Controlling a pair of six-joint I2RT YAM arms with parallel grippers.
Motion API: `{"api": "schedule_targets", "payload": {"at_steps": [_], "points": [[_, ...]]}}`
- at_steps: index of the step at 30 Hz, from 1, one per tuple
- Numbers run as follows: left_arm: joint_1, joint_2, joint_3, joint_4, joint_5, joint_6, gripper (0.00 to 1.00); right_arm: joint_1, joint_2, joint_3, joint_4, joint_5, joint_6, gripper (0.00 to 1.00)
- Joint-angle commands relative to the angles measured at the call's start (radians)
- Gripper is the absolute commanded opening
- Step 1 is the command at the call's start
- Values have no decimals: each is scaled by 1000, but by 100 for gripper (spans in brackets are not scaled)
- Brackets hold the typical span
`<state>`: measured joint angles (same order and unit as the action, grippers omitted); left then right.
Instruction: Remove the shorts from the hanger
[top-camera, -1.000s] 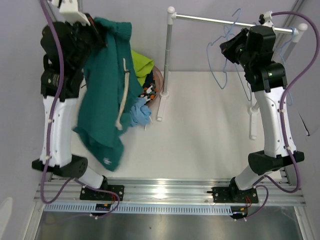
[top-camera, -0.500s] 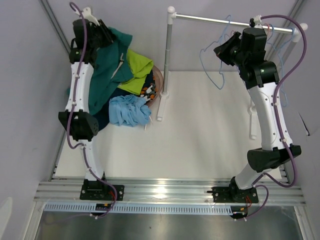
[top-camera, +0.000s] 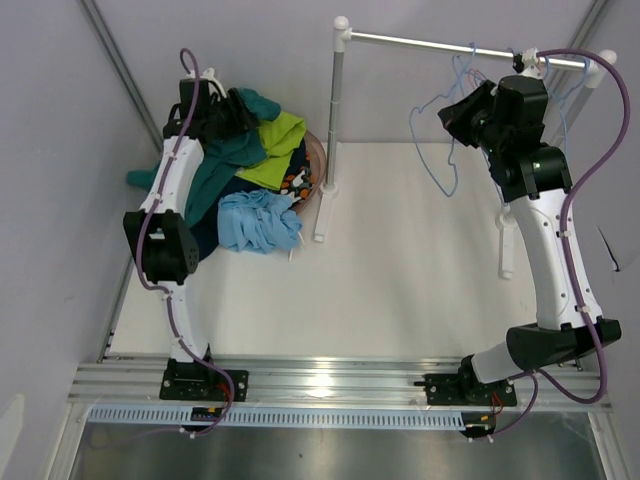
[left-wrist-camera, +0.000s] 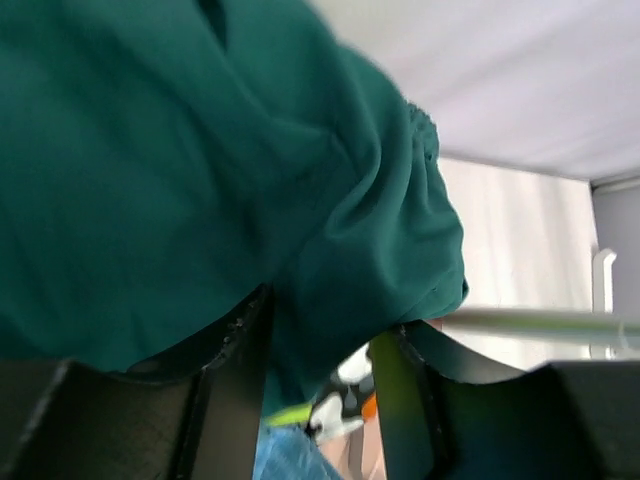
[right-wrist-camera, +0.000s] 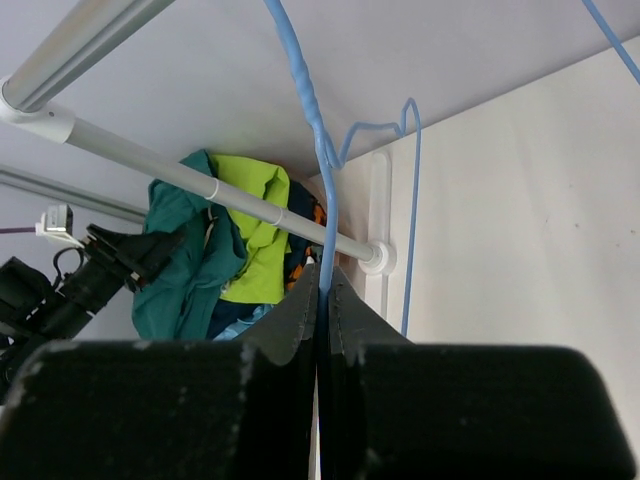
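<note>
The teal shorts lie draped over a heap at the back left, on top of lime green shorts, light blue shorts and a blotch-patterned pair. My left gripper hovers at the heap's top. In the left wrist view it stands open, with a fold of the teal shorts sagging between its fingers. My right gripper is up by the rail, shut on the wire of an empty blue hanger that hangs from the rail.
A clothes rail on white posts spans the back; its left post stands right beside the heap. More blue wire hangers hang at the rail's right end. A brownish basket rim shows under the clothes.
My left arm swung the teal shorts from over the table's left side back onto the heap, and its jaws opened. The right arm, holding the hanger, shifted only slightly.
</note>
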<state>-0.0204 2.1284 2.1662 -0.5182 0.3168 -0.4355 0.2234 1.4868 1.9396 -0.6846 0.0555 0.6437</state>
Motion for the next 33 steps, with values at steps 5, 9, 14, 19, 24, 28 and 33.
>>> {"api": "schedule_targets", "payload": {"at_steps": [5,9,14,19,24,28,33], "points": [[-88,-148,-215,3,7,27,99,-7,-46,-14,42,10,24,0],[-128,-168,-181,-77,16,49,99,-7,-63,-18,36,17,28,0],[-181,-344,-226,-69,-25,77,99,-7,-68,-22,20,15,17,43],[-181,-508,-252,-95,-12,76,99,-7,-83,-28,7,43,10,99],[-182,-640,-295,-129,-27,95,99,-9,-134,-42,-30,79,17,99],[-196,-760,-392,-117,-30,107,99,-7,-230,-82,-126,185,22,99],[-210,-1025,-695,-40,-103,164,99,4,-501,-241,-166,179,-10,99]]}}
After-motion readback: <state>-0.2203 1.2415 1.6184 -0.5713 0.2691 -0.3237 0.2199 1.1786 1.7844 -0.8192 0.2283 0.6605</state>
